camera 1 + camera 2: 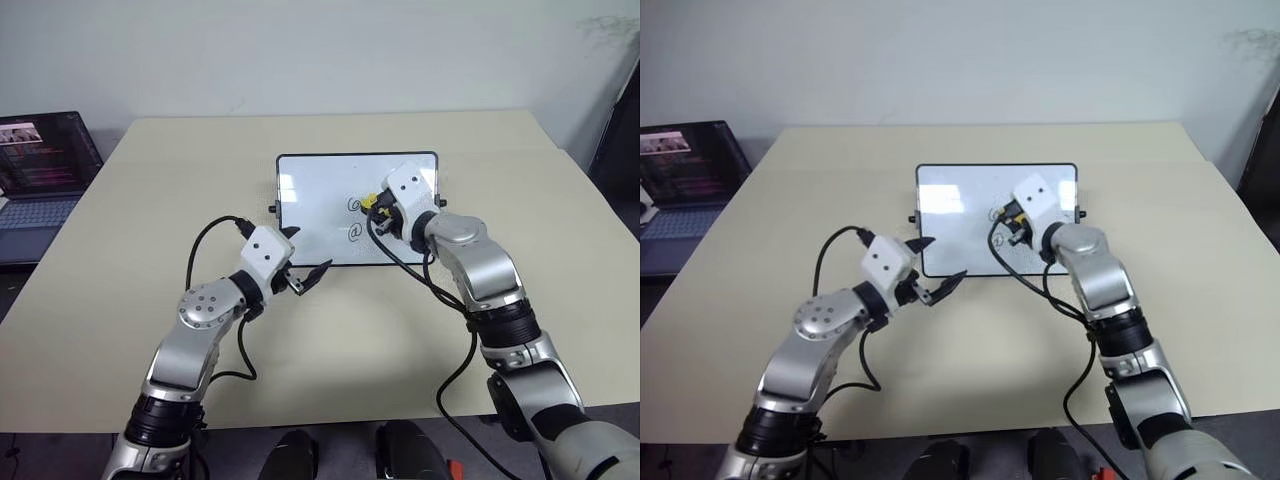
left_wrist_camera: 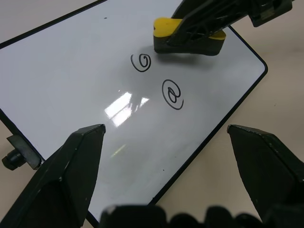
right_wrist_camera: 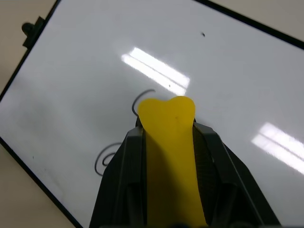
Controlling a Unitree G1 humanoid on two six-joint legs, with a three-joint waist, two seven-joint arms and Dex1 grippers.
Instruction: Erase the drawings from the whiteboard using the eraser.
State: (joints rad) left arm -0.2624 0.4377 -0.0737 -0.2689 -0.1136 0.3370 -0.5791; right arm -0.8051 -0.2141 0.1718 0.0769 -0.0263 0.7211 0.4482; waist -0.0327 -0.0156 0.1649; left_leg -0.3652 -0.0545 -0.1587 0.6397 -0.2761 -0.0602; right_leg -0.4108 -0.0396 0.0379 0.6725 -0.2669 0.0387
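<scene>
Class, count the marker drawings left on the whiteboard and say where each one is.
2. A spiral sits beside the eraser, and an @-like swirl lies nearer the board's front edge. The eraser may hide more.

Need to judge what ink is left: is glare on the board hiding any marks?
Left wrist view: a bright patch on the whiteboard sits clear of the spiral circle and @-like swirl. Right wrist view: streaks lie off the marks, but the eraser in the right gripper partly covers them.
</scene>
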